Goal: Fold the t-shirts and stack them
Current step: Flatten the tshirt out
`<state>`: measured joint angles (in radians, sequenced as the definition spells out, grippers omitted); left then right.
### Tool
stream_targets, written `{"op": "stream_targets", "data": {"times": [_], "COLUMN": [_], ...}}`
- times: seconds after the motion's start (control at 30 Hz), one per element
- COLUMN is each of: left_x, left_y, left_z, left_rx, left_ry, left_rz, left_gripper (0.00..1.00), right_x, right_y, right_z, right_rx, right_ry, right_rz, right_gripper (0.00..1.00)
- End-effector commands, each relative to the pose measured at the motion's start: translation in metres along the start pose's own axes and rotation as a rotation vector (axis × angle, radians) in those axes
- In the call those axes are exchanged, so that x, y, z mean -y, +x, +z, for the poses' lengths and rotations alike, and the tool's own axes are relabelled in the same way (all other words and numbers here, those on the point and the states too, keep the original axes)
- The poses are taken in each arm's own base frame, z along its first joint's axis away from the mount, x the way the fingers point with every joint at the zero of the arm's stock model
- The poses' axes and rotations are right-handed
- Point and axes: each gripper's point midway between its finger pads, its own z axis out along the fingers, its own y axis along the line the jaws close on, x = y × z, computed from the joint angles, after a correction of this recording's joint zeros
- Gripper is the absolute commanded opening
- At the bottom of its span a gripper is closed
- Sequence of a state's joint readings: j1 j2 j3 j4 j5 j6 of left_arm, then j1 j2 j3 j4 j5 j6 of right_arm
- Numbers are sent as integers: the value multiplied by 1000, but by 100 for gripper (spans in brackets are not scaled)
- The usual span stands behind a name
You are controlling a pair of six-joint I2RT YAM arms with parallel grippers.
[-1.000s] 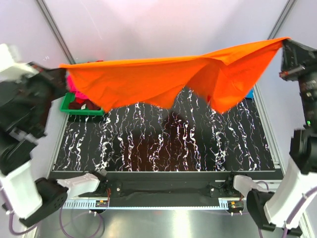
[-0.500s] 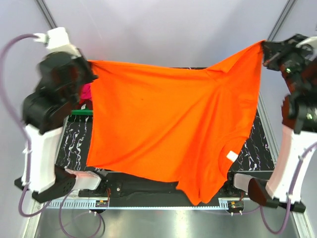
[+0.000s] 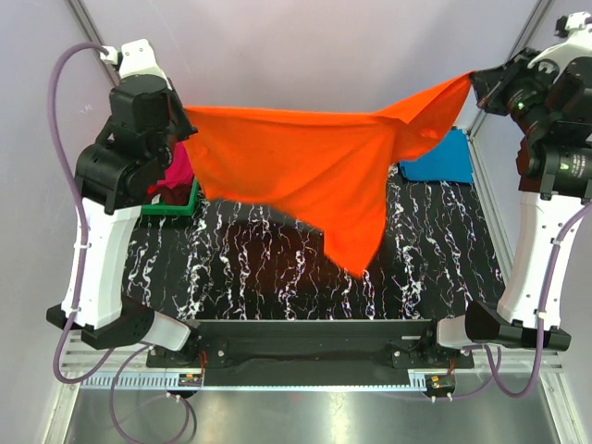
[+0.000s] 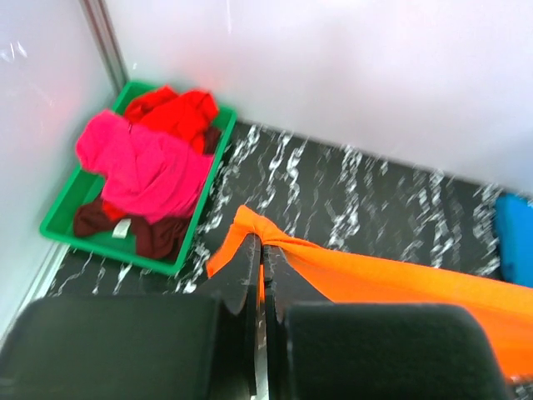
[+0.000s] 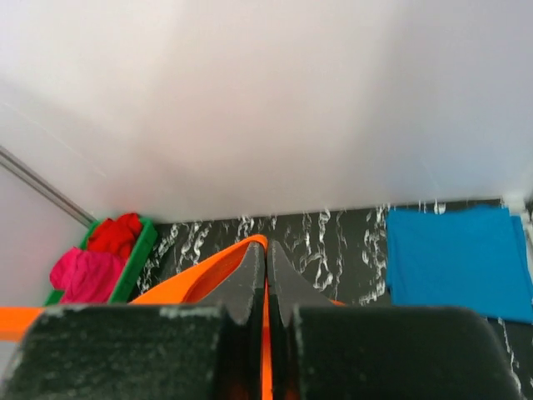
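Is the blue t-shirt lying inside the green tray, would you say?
No, the blue t-shirt lies flat on the table at far right; the green tray sits far left.

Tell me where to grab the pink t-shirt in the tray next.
Pinch the raised bunch at the middle of the pink t-shirt, coming straight down: it sits heaped above the maroon garment, beside the red t-shirt, and the walls of the green tray block a side approach.

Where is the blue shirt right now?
In the top view the blue shirt lies flat at the far right corner of the table, partly hidden behind the orange shirt held up in the air.
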<state>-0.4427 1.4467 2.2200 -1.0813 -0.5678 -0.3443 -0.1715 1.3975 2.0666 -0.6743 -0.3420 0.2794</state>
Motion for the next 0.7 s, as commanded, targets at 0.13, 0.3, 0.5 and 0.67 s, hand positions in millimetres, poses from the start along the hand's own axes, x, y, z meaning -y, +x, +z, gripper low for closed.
{"op": "stream_targets", "data": {"times": [0.13,0.3,0.5,0.67], "left_x": [-13,-20,-31,-26], "left_y": [-41,-28,-17,-28], "left_z": [-41,-65,-98,-119], "left_rx": [129,97,42,40], "left_ry": [51,105,162,228], "left_rz": [-111,-132,-133,-186], "left_gripper": [0,0,0,0], "right_x": [-34,-41,-40,-32], "right_y": [-63,-59,-67,-88], "right_z": [-42,-84,-146,-178], "right_rx": [193,216,283,369], "right_ry": [-54,-20,98,215], "right_rz": [-96,-137,-207,-260], "right_gripper": [0,0,0,0]}}
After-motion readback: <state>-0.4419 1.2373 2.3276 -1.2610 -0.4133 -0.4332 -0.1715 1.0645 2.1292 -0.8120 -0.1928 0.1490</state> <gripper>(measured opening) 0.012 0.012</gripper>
